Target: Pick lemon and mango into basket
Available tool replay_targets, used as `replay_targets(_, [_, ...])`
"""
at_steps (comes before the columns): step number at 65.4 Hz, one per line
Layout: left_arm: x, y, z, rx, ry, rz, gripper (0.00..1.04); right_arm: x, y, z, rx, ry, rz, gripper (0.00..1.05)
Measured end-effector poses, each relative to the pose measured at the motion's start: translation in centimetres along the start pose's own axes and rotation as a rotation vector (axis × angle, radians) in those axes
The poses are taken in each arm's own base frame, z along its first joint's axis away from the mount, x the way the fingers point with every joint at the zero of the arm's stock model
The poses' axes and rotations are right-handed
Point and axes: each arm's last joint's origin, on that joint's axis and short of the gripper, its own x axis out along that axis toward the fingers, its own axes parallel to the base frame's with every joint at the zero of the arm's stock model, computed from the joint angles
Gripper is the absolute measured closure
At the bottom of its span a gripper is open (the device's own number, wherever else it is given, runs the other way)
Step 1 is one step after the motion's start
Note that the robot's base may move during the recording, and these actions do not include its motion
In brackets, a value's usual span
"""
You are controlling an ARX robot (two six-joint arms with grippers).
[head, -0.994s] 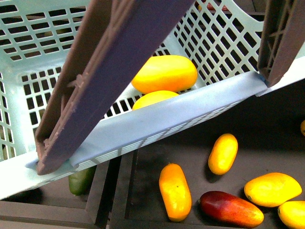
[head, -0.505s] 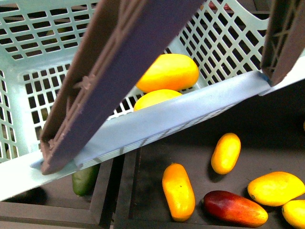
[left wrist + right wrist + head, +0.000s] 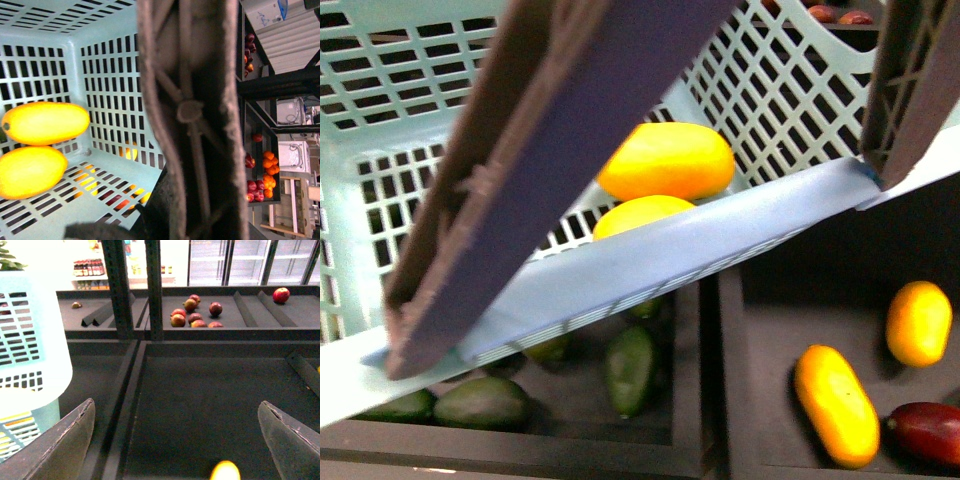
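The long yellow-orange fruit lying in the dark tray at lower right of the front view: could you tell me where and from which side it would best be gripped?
Grip the yellow-orange fruit across its narrow middle, coming from above. It lies flat on the dark tray, long axis diagonal, so the fingers should close across that axis. The dark red fruit lies near its lower end, so the middle probably leaves more room.

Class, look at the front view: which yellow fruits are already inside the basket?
The two behind the basket rim: the mango and the lemon. The others lie in the dark tray below.
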Motion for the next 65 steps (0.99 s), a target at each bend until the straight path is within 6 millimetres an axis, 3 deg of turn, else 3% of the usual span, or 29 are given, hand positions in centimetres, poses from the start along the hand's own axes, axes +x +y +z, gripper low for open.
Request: replay_targets(65, [0.00, 0.00, 0.01, 0.001, 0.005, -0.004, 1.00, 0.00, 0.01, 0.00, -0.002, 0.000, 0.003, 0.09])
